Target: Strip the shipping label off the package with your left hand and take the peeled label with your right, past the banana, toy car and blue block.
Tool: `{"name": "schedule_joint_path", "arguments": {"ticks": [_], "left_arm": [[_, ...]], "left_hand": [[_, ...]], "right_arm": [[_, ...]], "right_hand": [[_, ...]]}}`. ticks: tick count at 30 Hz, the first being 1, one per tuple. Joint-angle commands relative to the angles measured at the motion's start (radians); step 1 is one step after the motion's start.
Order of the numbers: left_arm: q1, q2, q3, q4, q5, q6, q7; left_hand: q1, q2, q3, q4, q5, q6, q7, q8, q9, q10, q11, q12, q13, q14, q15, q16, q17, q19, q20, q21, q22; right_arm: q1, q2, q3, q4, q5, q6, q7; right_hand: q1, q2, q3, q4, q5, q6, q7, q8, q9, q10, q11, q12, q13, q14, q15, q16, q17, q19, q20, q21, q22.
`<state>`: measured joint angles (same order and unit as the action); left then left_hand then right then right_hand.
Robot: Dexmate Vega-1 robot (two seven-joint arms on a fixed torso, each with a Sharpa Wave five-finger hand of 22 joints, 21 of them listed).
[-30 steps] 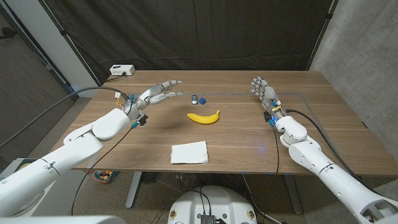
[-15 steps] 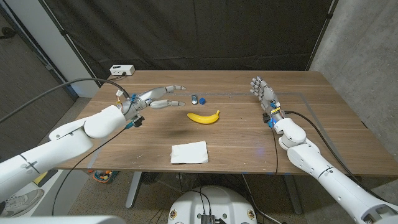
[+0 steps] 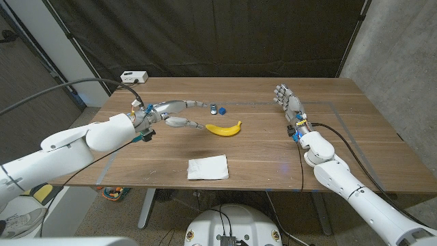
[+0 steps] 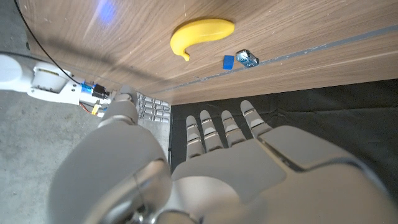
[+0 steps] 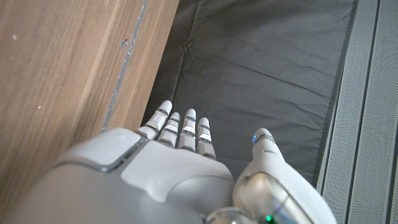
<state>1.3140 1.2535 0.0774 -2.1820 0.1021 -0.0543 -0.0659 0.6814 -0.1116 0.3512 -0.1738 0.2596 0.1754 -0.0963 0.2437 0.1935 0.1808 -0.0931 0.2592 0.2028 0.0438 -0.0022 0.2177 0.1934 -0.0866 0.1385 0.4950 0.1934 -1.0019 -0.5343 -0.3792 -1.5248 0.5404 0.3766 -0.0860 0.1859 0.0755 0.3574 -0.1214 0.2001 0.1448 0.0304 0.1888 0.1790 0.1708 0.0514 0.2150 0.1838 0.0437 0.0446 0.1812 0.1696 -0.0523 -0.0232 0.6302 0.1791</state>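
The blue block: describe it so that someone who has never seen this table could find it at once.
Start at the yellow banana near the middle of the wooden table. Just beyond it, toward the black curtain, two small things sit side by side near the left hand fingertips. The blue block is the plain solid-blue cube on the robot's right; its neighbour, the toy car, is darker with pale parts.

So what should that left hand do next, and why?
Probably draw back toward the white package and come down on it. The left hand hangs open with its fingers reaching toward the toy car and blue block, beyond the banana, while the package lies untouched near the table's front edge.
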Motion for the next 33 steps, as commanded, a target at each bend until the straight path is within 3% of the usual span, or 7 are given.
{"name": "schedule_joint_path", "arguments": {"ticks": [1, 13, 26, 33], "left_arm": [[0.094, 0.044, -0.098, -0.099, 0.102, 0.094, -0.095], [0.119, 0.050, -0.137, -0.169, 0.166, 0.179, -0.254], [0.115, 0.062, -0.119, -0.220, 0.225, 0.224, -0.351], [0.074, 0.084, -0.063, -0.247, 0.273, 0.244, -0.383]], "left_hand": [[0.017, -0.004, -0.009, 0.000, 0.007, 0.010, 0.002, 0.006, 0.002, 0.010, -0.001, 0.003, 0.006, 0.010, 0.002, 0.004, 0.006, 0.009, 0.005, -0.005, 0.003], [0.039, -0.017, -0.016, 0.004, 0.015, 0.033, 0.000, 0.011, 0.003, 0.026, -0.006, 0.007, 0.010, 0.008, 0.005, 0.004, 0.008, 0.015, 0.005, -0.006, 0.004], [0.070, -0.012, -0.014, 0.008, 0.022, 0.056, -0.001, 0.016, 0.005, 0.034, -0.015, 0.007, 0.014, 0.003, 0.009, 0.004, 0.011, 0.022, -0.001, -0.006, 0.005], [0.094, -0.004, -0.011, 0.012, 0.026, 0.103, -0.008, 0.032, 0.008, 0.041, -0.018, 0.008, 0.018, 0.003, 0.007, 0.005, 0.013, 0.024, -0.007, -0.008, 0.005]], "right_arm": [[-0.010, 0.010, -0.002, -0.004, -0.008, 0.018, -0.006], [-0.013, 0.021, -0.009, 0.008, -0.014, 0.035, -0.002], [-0.030, 0.026, -0.011, 0.007, -0.018, 0.060, 0.001], [-0.052, 0.027, -0.006, 0.004, -0.024, 0.084, -0.008]], "right_hand": [[0.013, 0.000, 0.001, -0.003, 0.005, 0.006, 0.003, 0.004, 0.005, 0.011, 0.002, 0.009, 0.005, 0.007, 0.005, 0.005, 0.004, 0.003, 0.001, -0.001, 0.002], [0.012, 0.000, 0.000, -0.003, 0.005, 0.006, 0.003, 0.004, 0.005, 0.011, 0.002, 0.008, 0.005, 0.008, 0.005, 0.005, 0.004, 0.004, 0.002, -0.004, 0.003], [0.010, 0.000, 0.000, -0.002, 0.004, 0.006, 0.003, 0.003, 0.005, 0.012, 0.002, 0.008, 0.005, 0.009, 0.005, 0.005, 0.005, 0.005, 0.001, -0.007, 0.003], [0.010, 0.000, 0.000, -0.002, 0.004, 0.006, 0.003, 0.003, 0.005, 0.012, 0.002, 0.008, 0.005, 0.008, 0.004, 0.005, 0.005, 0.006, 0.001, -0.008, 0.003]]}}
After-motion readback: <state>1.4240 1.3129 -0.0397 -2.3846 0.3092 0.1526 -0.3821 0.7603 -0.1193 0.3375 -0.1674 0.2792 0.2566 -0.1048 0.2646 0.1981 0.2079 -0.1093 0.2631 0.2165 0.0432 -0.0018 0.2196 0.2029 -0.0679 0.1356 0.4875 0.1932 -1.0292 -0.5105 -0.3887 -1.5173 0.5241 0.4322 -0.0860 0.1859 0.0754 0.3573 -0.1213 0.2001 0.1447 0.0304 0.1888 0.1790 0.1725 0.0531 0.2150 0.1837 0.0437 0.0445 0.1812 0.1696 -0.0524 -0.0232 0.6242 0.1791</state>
